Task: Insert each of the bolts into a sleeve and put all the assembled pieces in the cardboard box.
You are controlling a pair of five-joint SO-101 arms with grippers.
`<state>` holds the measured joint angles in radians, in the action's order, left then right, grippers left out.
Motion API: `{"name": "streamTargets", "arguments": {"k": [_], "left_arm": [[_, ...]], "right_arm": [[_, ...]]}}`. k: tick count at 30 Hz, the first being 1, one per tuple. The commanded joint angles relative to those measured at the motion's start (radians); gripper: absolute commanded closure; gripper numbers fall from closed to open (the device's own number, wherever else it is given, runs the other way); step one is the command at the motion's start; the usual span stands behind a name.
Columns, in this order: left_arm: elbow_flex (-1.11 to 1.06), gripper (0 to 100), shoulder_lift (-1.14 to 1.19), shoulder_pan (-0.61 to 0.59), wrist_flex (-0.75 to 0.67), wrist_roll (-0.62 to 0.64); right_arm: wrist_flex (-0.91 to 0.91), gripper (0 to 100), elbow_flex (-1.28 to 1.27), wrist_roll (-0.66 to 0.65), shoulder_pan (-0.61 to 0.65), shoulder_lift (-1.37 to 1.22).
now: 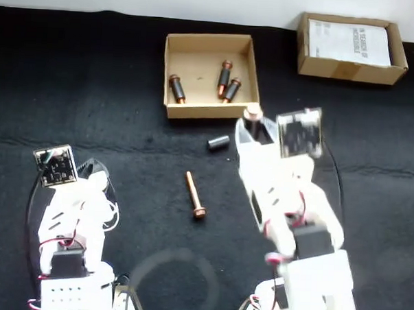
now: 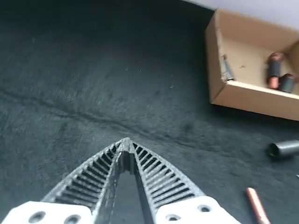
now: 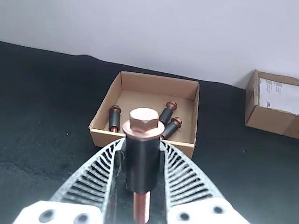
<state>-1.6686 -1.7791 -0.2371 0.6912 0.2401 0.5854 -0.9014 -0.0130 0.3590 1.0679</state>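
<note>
Shallow open brown cardboard box (image 1: 197, 64) sits far-middle on the black cloth (image 1: 91, 122). Three assembled pieces (image 1: 225, 78), copper bolts in dark sleeves, lie flat inside: one left, two close together right. Short dark cylindrical sleeve (image 1: 218, 142) lies empty on its side just in front of the box. Long copper-coloured bolt (image 1: 193, 193) lies bare nearer the arms, hex head toward them. Fourth assembled piece (image 3: 141, 154) stands upright, head up, clamped in the right gripper (image 3: 142, 144) by the box's near right corner.
</note>
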Motion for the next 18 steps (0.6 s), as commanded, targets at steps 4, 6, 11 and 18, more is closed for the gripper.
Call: {"name": "streamTargets", "arguments": {"k": [4,6,11,18], "left_arm": [[-0.027,99,-0.025,-0.021,-0.057,0.000],[-0.027,99,-0.024,-0.019,-0.041,0.000],[-0.027,99,-0.030,-0.018,0.158,0.000],[-0.027,99,-0.024,-0.001,0.158,-0.006]], "right_arm": [[-0.082,99.2,0.355,0.140,-0.012,-0.349],[-0.096,99.2,0.441,0.160,-0.012,-0.458],[-0.111,99.2,0.662,0.169,-0.010,-0.720],[-0.111,99.2,0.964,0.259,-0.010,-1.116]]}}
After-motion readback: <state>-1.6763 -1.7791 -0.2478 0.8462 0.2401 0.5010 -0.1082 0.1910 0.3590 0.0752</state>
